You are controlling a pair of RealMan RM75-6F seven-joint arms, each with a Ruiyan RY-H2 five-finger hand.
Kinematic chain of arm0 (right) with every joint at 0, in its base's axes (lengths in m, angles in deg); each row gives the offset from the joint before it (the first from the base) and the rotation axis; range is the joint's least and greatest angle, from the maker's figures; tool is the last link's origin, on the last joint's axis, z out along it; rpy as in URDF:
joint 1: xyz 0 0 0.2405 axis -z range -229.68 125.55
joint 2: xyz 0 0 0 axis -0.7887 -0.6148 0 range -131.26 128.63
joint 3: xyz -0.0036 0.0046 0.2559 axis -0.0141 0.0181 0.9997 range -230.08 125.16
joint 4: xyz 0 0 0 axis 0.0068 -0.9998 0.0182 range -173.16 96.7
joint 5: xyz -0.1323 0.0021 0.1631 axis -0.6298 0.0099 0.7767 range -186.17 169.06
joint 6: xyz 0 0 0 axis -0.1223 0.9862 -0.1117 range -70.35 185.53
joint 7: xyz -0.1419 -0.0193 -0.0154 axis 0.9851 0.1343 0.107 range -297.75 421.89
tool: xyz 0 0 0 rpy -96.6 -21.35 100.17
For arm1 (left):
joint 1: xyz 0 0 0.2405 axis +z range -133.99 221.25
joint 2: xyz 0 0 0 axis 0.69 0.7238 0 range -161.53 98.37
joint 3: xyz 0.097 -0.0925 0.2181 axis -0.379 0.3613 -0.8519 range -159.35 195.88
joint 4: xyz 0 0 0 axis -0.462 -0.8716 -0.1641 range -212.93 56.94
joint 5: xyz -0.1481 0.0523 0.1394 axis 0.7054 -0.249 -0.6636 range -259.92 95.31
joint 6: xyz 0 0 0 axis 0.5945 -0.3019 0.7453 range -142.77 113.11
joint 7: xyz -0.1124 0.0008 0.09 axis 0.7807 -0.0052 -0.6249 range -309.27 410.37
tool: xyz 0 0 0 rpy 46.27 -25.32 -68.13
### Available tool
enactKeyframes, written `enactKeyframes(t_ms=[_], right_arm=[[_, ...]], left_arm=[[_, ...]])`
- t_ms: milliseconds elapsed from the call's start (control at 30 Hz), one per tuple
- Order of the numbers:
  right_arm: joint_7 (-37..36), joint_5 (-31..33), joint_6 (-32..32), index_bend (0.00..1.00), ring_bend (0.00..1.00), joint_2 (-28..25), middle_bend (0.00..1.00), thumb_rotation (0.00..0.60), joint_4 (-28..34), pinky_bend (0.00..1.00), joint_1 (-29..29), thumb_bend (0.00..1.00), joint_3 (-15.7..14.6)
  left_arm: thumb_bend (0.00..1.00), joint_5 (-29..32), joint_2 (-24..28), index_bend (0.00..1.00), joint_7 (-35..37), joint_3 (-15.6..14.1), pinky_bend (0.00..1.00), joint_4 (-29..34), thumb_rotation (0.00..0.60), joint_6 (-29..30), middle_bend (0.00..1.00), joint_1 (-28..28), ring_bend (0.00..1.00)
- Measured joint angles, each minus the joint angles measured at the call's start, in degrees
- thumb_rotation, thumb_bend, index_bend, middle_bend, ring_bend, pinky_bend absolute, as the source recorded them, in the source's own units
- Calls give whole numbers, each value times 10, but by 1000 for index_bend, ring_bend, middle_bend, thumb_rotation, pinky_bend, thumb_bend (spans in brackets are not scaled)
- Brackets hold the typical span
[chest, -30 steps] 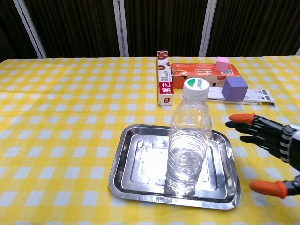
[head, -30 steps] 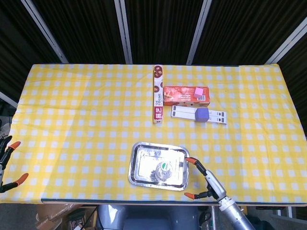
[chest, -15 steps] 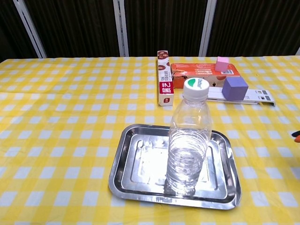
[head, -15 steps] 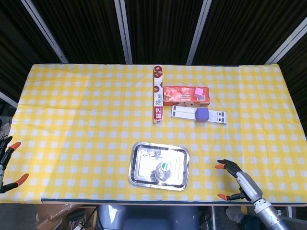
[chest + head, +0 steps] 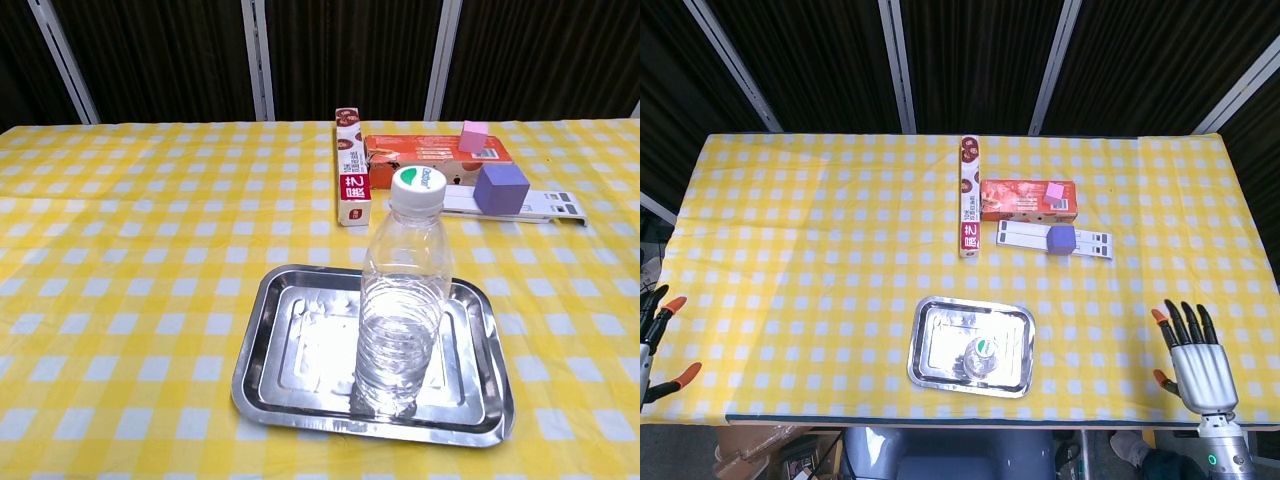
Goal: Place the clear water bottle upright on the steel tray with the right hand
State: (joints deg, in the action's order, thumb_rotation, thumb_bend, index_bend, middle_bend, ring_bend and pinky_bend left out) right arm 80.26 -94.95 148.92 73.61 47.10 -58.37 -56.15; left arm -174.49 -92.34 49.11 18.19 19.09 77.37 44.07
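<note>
Tabletop [image 5: 820, 250] covered by a yellow-and-white checked cloth, reaching the far edge below a backdrop of dark panels [image 5: 970, 60] divided by pale metal bars.

Steel tray [image 5: 300, 375] lies close to the near edge, roughly at mid-width. Clear water bottle [image 5: 402, 300] stands upright on the tray, green-and-white cap uppermost, base resting toward the tray's near side.

Beyond the tray, toward the far edge: a long narrow box [image 5: 968, 196] lying lengthwise toward the far edge; just beside it an orange-red carton [image 5: 1018, 200] with a small pink cube [image 5: 1054, 194] on top; on the near side of the carton a flat white strip [image 5: 1080, 240] carrying a purple cube [image 5: 1063, 239].

Right hand [image 5: 1196, 360] sits at the near right corner, well apart from tray and bottle, fingers [image 5: 1185, 318] straight and spread, holding nothing. Left hand [image 5: 652, 345] shows only partly at the near left edge; two orange fingertips are visible, apart from each other, nothing between them.

Head view alone shows both hands and the full outline of the tabletop. Chest view shows neither hand; it alone gives the bottle's side profile, the water inside and the ribbed lower body.
</note>
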Motion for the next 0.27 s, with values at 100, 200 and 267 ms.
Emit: enactKeyframes(t_ms=[100, 200, 267], right_arm=[[38, -1, 16, 76, 0, -1, 18, 600, 19, 0, 15, 193, 4], [55, 1, 14, 74, 0, -12, 14, 600, 50, 0, 23, 158, 3], [67, 2, 12, 74, 0, -19, 14, 600, 70, 0, 27, 126, 4]], left_arm=[[217, 0, -2, 129, -7, 0, 0, 0, 600, -3, 0, -1, 0], [217, 0, -4, 129, -13, 0, 0, 0, 600, -5, 0, -3, 0], [217, -1, -5, 129, -15, 0, 0, 0, 600, -7, 0, -4, 0]])
